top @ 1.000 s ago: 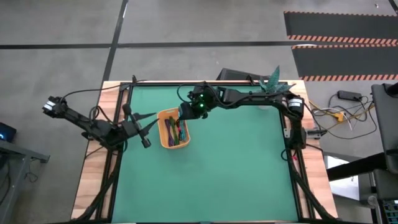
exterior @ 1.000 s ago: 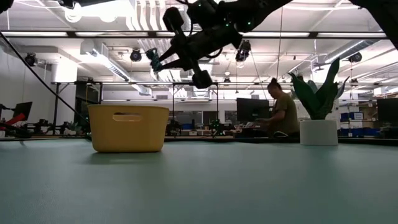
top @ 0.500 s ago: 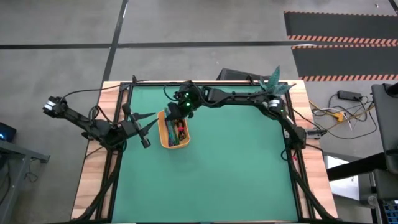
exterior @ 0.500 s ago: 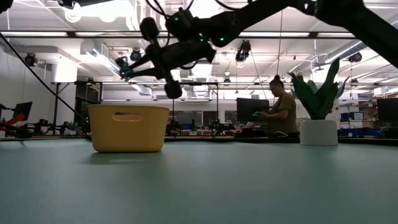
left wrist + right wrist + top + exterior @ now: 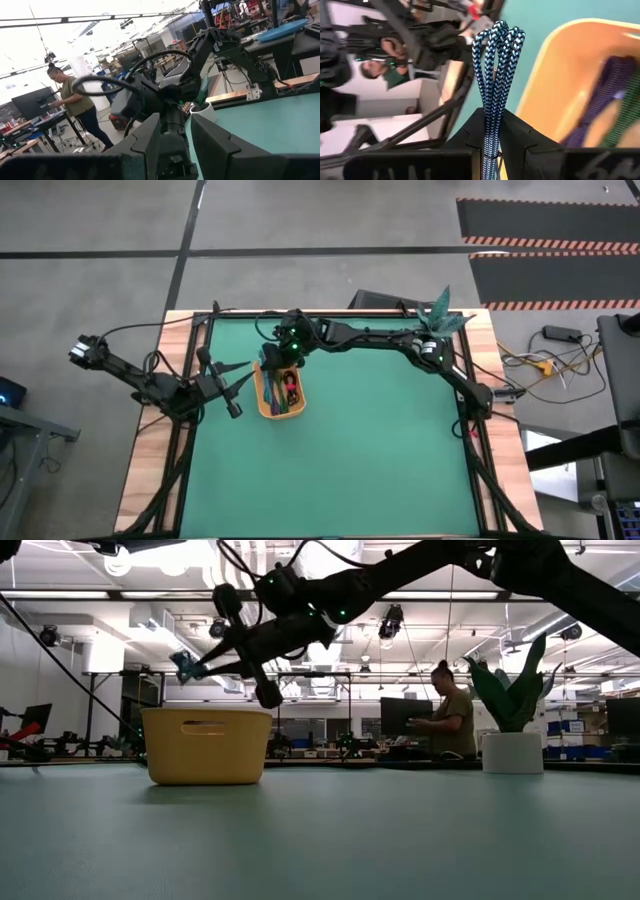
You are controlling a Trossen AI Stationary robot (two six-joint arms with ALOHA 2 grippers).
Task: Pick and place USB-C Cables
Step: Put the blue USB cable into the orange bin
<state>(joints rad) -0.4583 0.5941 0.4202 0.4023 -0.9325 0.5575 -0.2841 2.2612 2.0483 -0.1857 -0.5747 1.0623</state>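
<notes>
My right gripper (image 5: 271, 362) hangs above the far left end of the orange tray (image 5: 264, 408) and is shut on a blue braided USB-C cable bundle (image 5: 495, 70). In the low view the bundle (image 5: 185, 665) hovers just above the tray's rim (image 5: 205, 712). Purple, green and red cables (image 5: 285, 392) lie inside the tray, which stands on the green mat. My left gripper (image 5: 238, 387) waits open at the table's left edge, beside the tray. My right gripper pinches the folded blue braided bundle between its two fingers (image 5: 517, 131), which lie along it. The bundle's looped end (image 5: 499, 31) sticks out past the fingertips. The fingers slant down toward the table's left. The bundle is lifted clear, above the tray.
A plant in a white pot (image 5: 441, 314) stands at the table's far right corner. The table has wooden borders (image 5: 150, 470) and open green mat (image 5: 370, 450) right of and nearer than the tray. A person (image 5: 452, 720) stands in the room beyond.
My right gripper has carried the blue bundle toward the table's left and downward. It started right of the tray and is now over the tray's far left end, still shut on the bundle. The left arm has stayed still.
</notes>
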